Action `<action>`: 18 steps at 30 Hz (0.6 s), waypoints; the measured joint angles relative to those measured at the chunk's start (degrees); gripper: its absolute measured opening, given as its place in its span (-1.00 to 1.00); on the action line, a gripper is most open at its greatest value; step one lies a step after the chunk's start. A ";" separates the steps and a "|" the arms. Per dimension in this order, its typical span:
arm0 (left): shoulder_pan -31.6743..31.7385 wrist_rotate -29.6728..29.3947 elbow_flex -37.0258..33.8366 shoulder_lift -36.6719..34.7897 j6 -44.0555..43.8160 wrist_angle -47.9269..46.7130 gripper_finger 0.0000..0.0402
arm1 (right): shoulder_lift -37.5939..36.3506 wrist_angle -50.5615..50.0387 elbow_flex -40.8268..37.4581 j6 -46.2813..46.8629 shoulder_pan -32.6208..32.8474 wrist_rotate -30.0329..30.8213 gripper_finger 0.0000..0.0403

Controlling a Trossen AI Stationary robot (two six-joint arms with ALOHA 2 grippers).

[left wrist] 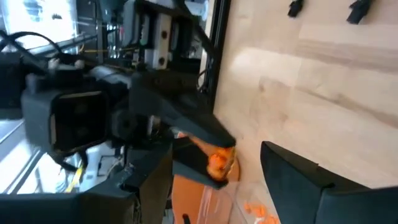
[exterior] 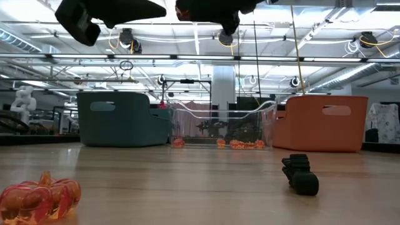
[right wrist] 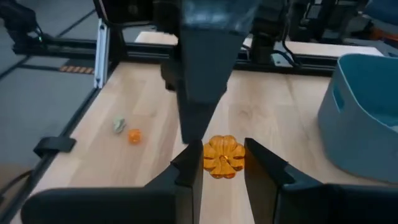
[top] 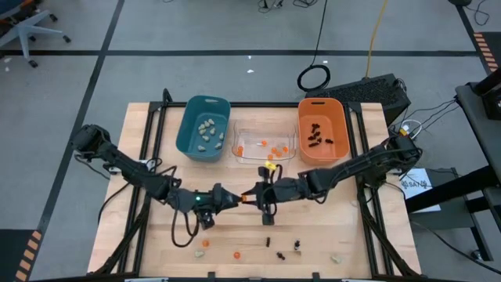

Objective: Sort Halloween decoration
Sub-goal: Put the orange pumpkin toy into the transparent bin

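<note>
Halloween decoration pieces lie in several places, and one of them, an orange pumpkin trinket [right wrist: 223, 156], sits pinched between the fingers of the right gripper [right wrist: 223, 167], above the middle of the bench [top: 149, 235]; the left gripper [top: 232, 198] faces it tip to tip, its fingers spread and holding nothing. Only the wrist views show the pinched pumpkin's ribbed shape; the high view shows just an orange speck where the two grippers meet. The low view alone shows a clear orange pumpkin [exterior: 39, 196] and a black ribbed piece [exterior: 300, 174] close up on the bench. From above, the teal bin [top: 190, 139] holds about eight pale lumps, the clear bin [top: 239, 153] about five orange pieces, the orange bin [top: 338, 117] a cluster of black ones too dense to count; along the near bench edge lie two orange pieces, three black ones and two pale lumps [top: 336, 258].
</note>
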 joint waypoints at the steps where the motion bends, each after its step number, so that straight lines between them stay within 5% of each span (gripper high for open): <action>1: 0.53 0.78 0.00 0.00 0.02 -0.02 0.16 | 0.00 0.29 0.00 0.46 -0.26 -0.44 -0.65; 8: 2.62 5.11 0.00 0.00 3.78 0.40 0.13 | 0.00 0.30 0.00 1.89 -1.60 -2.87 -0.65; 18: 6.53 10.53 0.00 0.52 4.39 -0.23 -0.23 | 0.00 0.39 0.00 5.35 -3.20 -5.92 -0.65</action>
